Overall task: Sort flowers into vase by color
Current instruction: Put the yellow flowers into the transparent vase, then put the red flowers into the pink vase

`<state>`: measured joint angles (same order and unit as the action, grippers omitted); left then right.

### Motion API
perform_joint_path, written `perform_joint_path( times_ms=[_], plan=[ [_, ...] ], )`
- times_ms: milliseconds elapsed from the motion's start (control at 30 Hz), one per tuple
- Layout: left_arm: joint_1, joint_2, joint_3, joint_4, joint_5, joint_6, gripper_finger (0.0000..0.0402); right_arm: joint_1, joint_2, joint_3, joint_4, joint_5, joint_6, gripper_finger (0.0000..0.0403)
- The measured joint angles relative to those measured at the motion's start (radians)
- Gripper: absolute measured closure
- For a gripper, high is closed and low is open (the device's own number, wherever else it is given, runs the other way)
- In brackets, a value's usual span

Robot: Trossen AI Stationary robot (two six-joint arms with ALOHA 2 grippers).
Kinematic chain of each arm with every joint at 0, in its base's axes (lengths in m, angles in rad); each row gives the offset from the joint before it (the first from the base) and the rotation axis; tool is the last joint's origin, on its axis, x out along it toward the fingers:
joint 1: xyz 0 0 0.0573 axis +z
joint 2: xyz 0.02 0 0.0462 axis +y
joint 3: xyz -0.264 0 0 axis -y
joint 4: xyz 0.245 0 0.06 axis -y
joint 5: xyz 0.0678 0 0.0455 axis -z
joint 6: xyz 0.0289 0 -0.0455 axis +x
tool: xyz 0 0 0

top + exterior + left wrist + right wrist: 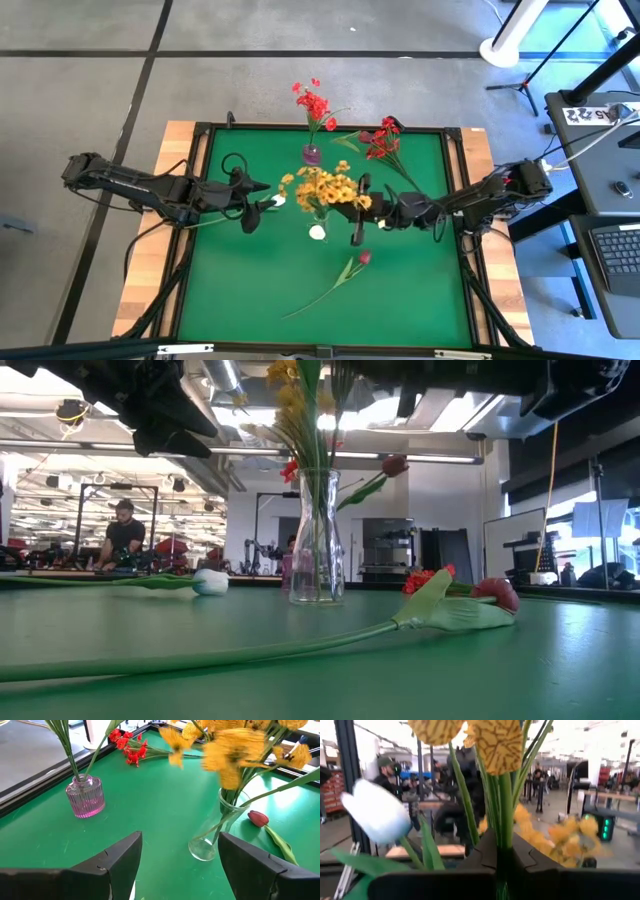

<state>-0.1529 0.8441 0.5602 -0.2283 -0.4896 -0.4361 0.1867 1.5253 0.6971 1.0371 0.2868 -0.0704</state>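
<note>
A clear vase (318,222) in the middle of the table holds yellow-orange sprays (325,188). My right gripper (357,210) is shut on their stalks, seen close in the right wrist view (502,857). A purple vase (312,154) behind holds a red spray (314,104). Another red spray (381,141) lies flat at the far side. A white tulip (277,201) lies flat on the table (210,582). My left gripper (257,207) hovers open above it (180,842). A dark magenta tulip (363,258) lies flat near the front. My right gripper pinches the yellow-orange sprays' green stalks (504,830) between its two fingers, below the blossoms. The fingers come level from the table's right and lie across the stalks. The stalks stand upright, with their lower ends in the clear vase (318,560).
The table has a raised black rim (455,200). A dark bud (395,463) on a slanting stalk shows beside the clear vase's neck. A blurred white bud (376,811) shows in the right wrist view. Open green surface lies at the near left and near right. A person (124,535) stands in the room behind.
</note>
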Motion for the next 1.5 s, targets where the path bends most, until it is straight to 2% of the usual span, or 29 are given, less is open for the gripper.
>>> perform_joint_path(
  times_ms=[167,367,667,867,1067,1367,1500],
  plan=[
    [0.000,0.000,0.000,0.000,0.000,0.000,0.0147,0.002,0.000,0.000,-0.078,0.054,0.018,0.0368],
    [0.000,0.000,0.000,0.000,0.000,0.000,0.0147,0.002,-0.022,0.016,-0.173,0.101,0.021,0.0295],
    [0.000,0.000,0.000,-0.003,0.000,-0.001,0.0147,0.003,-0.114,0.168,-0.642,0.102,0.074,0.0145],
    [0.000,0.000,0.000,-0.004,0.000,-0.002,0.0147,0.003,-0.145,0.295,-0.877,0.068,0.092,0.0081],
    [0.000,0.000,0.000,-0.004,0.000,-0.002,0.0147,0.003,-0.167,0.454,-1.102,0.067,0.090,0.0056],
    [0.000,0.000,0.000,-0.004,0.000,-0.002,0.0147,0.003,-0.167,0.673,-1.386,0.063,0.071,0.0054],
    [0.000,0.000,0.000,-0.011,0.000,-0.005,0.0147,0.003,-0.168,0.794,-1.587,0.139,0.081,0.0054]
  ],
)
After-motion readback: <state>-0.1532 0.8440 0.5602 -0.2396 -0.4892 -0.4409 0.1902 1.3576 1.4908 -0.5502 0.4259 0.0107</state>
